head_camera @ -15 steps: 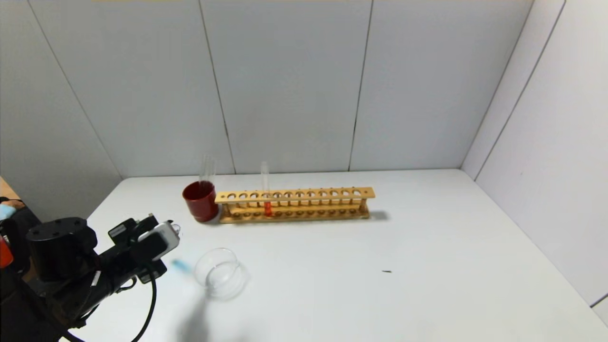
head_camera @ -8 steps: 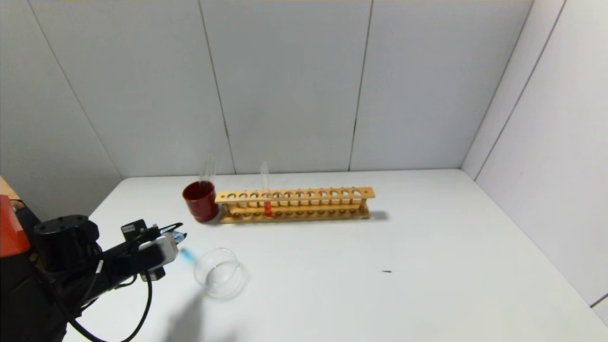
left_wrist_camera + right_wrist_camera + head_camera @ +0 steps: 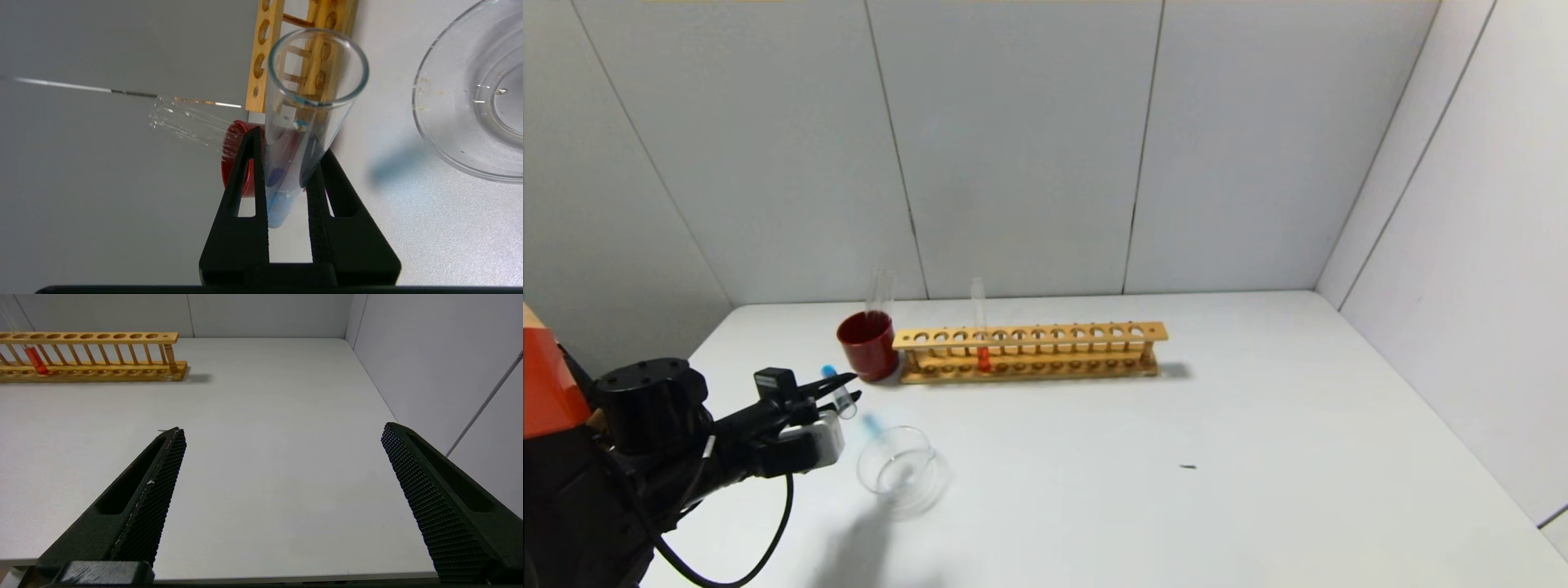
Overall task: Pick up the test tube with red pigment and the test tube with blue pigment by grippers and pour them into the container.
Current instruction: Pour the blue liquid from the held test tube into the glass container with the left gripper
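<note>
— Head view first: what is the left gripper (image 3: 848, 388) doing?

— Its fingers (image 3: 249, 192) are clamping the test tube with blue pigment (image 3: 300, 122) low on its body, near the blue end. That end is sitting up between the fingers, and the open mouth is slanting away from them toward the container (image 3: 900, 469), which is lying on the table (image 3: 1258, 457) just beyond the fingertips.

— Is anything pouring yet?

— I am seeing no blue in the container, and from the left wrist camera the mouth is hanging beside the glass rim (image 3: 421, 122), not over it.

— So how should the pour go?

— I would be carrying the mouth forward past the fingertips until it is sitting over the bowl's middle, then tipping slowly, keeping the grip firm; glass on such narrow fingers looks likely to slip or swivel.

— And the red one?

— The test tube with red pigment (image 3: 980, 327) is standing upright in the wooden rack (image 3: 1029, 351), well apart from these fingers, past the dark red cup (image 3: 867, 346).

— The other arm?

— From its own camera, the right gripper (image 3: 282, 435) is hanging over bare table with its fingers spread wide, holding nothing.
</note>
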`<state>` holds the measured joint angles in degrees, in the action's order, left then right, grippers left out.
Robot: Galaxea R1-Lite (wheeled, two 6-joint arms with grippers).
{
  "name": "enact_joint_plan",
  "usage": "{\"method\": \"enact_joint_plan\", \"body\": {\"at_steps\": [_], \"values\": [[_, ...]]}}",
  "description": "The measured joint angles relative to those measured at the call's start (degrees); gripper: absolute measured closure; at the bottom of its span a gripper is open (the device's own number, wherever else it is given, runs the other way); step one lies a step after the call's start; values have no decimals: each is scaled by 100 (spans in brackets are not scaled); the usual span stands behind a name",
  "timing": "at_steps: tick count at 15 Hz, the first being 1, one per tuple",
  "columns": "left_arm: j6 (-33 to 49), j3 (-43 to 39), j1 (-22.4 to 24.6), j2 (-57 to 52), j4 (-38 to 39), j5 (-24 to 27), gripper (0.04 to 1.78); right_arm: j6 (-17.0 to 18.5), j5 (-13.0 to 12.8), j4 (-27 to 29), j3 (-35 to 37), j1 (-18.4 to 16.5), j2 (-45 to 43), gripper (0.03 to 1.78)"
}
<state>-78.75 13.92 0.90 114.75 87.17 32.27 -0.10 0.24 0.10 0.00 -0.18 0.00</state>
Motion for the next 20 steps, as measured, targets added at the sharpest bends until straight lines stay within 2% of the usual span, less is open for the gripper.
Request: {"method": "enact_joint_plan", "body": {"at_steps": [9,20], "values": [[-796,118,6,165,0,-7,150,2,0,0,0,0,0,6],[-1298,501,-22,490,-2,-188,150,0,0,0,0,2,0,6]]}}
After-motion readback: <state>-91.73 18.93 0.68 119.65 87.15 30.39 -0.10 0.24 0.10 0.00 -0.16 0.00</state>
